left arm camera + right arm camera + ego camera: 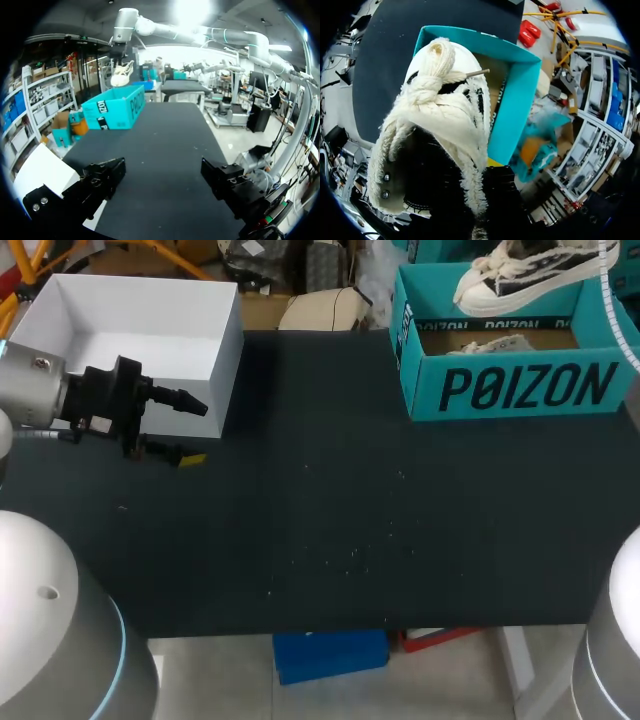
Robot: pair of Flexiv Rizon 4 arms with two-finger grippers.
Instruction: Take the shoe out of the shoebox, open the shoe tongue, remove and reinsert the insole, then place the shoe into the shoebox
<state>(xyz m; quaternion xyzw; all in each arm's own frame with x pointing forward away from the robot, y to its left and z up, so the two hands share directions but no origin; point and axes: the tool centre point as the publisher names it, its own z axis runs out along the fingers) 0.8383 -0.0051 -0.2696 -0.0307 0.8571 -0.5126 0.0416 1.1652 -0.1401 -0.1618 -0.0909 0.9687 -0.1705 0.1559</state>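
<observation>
As seen from the head view, locate the shoe (530, 270) raised above the far wall of the teal shoebox (520, 390), at the far right corner of the bench (330, 520). Identify it as a white-and-black lace-up sneaker with a pale sole, toe pointing toward the left side. Confirm from the left wrist view: hanging under the right gripper (119, 60), above the shoebox. Treat the right gripper as clamped on the shoe. From the right wrist view, expect only a sliver of yellow tip beside the frayed cream collar, with the other finger surfaces hidden by the shoe. Note the shoebox directly below, open, with brown floor showing. Inside, note a pale item (490, 343) near the front wall, too little exposed to identify.

Locate the left gripper (188, 430) at the left side of the bench, just beside the near corner of the white open box (225, 360). Read its fingers as spread wide, holding nothing, with bare bench between them. Record its position as well apart from shoe and shoebox.
</observation>
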